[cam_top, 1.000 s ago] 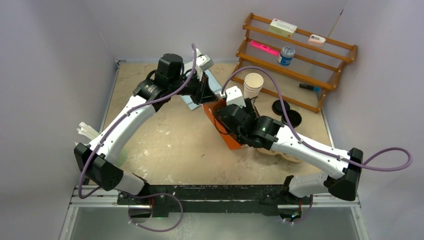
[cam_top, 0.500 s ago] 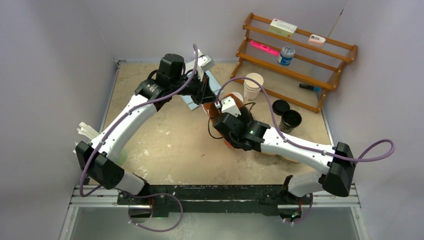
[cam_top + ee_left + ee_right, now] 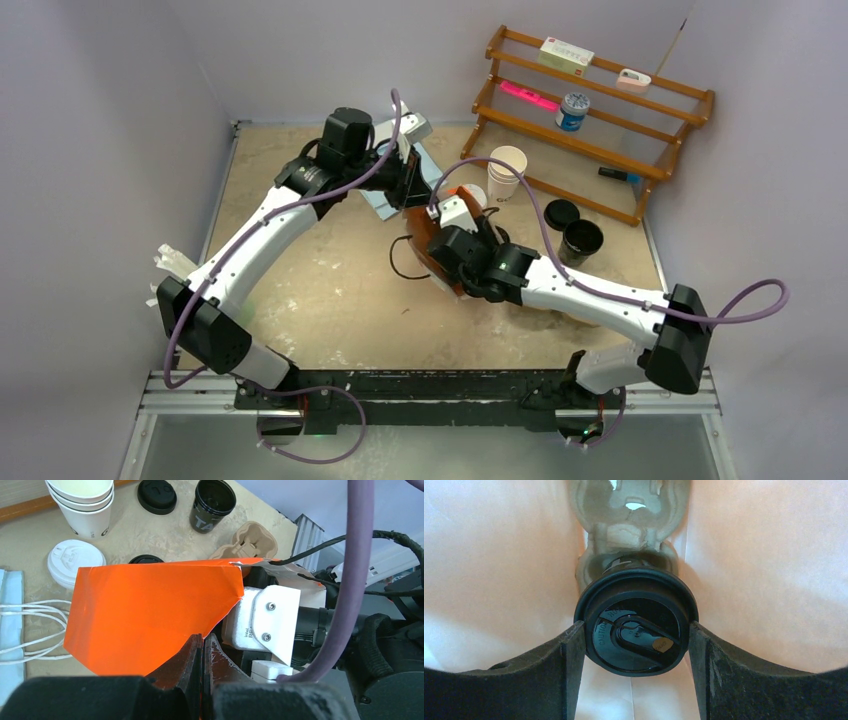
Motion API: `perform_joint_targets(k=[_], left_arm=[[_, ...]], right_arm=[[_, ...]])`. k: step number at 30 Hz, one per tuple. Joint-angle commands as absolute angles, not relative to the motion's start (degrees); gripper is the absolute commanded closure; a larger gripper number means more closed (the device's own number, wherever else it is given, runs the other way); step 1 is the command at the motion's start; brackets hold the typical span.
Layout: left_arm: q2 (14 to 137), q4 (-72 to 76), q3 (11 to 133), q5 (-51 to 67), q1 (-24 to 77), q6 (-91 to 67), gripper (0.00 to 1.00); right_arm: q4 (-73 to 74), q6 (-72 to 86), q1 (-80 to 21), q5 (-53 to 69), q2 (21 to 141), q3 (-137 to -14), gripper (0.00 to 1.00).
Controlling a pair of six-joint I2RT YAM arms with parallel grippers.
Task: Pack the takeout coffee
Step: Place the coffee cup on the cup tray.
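Risks: left fingers [image 3: 202,650] are pressed together, pinching one spot on the orange bag [image 3: 150,615] rim. The right wrist fills the mouth, so any sideways push could tear the paper or pull it out of that pinch, and the bag would collapse onto the arm.

Right fingers [image 3: 569,665] are spread wide and clamp the lidded black cup [image 3: 636,620] by its sides, deep inside the bag over the near pocket of the pulp carrier [image 3: 629,510]. The pocket is hidden under the cup, so can't tell if it's seated. Release off-centre and it probably tips and leaks. The wrist could also snag the bag wall on the way out.

The second black cup [image 3: 582,240] stands open on the counter at right, its black lid [image 3: 561,212] just beside it, near the stacked white cups [image 3: 506,172].

Versus a second ago: the right arm has moved down and further into the bag, the bag is in about the same place, and less orange shows from above. The left pinch is unchanged.
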State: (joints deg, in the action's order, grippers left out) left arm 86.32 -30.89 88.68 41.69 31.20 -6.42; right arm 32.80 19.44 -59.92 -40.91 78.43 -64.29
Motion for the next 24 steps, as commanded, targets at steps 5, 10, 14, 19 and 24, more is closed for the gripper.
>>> perform_joint_targets(k=[5,10,14,19,24], left_arm=[[86.57,-29.93,89.89,43.42,31.08,-5.63,1.0],[86.81,-30.04,90.16,43.5,31.11,-5.66,1.0],[87.17,-30.31,90.43,43.55,31.05,-5.36,1.0],[87.6,-30.25,90.76,43.9,31.06,-5.89,1.0],[87.71,-30.24,91.42,44.68,31.1,-8.77,1.0]], right_arm=[[32.17,19.33,-59.68,-45.71,82.69,-65.47,1.0],[31.58,19.1,-59.64,-45.92,83.71,-65.0,1.0],[30.46,18.52,-59.25,-43.89,84.11,-64.32,1.0],[31.41,18.22,-58.48,-41.9,84.48,-65.47,1.0],[34.46,18.9,-58.01,-38.01,84.04,-67.74,1.0]])
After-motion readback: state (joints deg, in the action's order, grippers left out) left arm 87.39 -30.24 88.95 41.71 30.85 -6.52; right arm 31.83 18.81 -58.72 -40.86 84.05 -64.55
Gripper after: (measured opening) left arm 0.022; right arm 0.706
